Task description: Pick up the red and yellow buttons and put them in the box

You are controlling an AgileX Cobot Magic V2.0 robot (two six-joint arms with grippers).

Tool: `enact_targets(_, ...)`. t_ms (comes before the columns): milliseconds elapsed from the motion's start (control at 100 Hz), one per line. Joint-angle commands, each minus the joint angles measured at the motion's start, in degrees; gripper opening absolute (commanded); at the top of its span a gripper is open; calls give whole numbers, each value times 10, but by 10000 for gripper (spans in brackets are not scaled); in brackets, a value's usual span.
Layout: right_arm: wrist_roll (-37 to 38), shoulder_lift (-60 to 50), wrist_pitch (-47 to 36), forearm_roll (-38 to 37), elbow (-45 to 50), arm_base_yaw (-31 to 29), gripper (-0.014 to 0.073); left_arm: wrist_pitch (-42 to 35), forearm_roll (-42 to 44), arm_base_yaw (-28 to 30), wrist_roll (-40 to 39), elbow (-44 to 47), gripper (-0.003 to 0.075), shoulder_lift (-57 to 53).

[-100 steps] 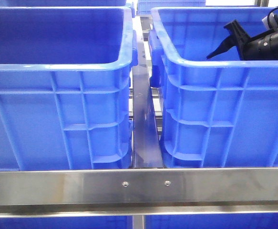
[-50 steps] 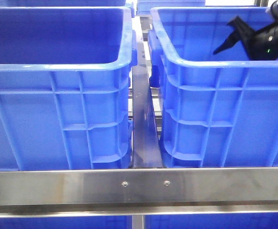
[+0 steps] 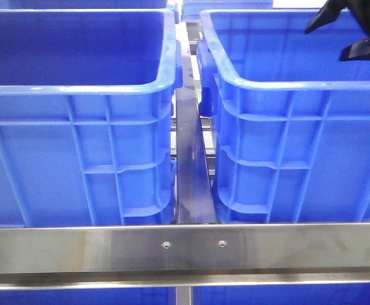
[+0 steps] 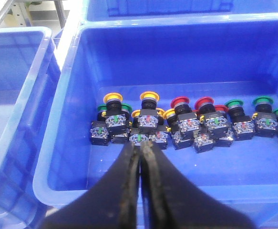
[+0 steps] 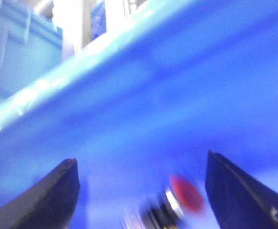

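Left fingers (image 4: pixel 139 157) pressed together, empty, above the yellow buttons (image 4: pixel 148 98). Right fingers (image 5: pixel 139 191) spread wide over a blurred red button (image 5: pixel 185 193)

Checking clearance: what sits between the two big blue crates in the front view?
Only a dark metal strip between left blue plastic crate and right one, front view.

You are looking at an industrial parts-sorting workshop: two large blue plastic crates (image 3: pixel 77 114) sit on a steel rack rail (image 3: pixel 185 248), and one bin holds rows of push-button switches (image 4: pixel 186 124) at 12 o'clock.
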Motion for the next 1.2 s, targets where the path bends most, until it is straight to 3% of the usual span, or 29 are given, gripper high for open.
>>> enact_targets(0,-43,-73,-6,1,20,-3,570,-43,9,3,-6,-13,-19,4)
enact_targets(220,-150,-214,-19,1,113,-3,570,-43,9,3,-6,-13,-19,4)
enact_targets(430,-201,-362,-33,1,192,-3,570,-43,9,3,-6,-13,-19,4)
enact_targets(820,-237,-635,-71,1,343,-3,570,-43,9,3,-6,-13,-19,4)
enact_targets(1020,-237,-714,-72,1,385,-3,568,-43,9,3,-6,-13,-19,4)
enact_targets(1120,-237,-726,-73,1,394,-3,513,-43,9,3,-6,-13,-19,4)
enact_targets(1190,-237,-726,-73,1,395,-3,416,-43,9,3,-6,-13,-19,4)
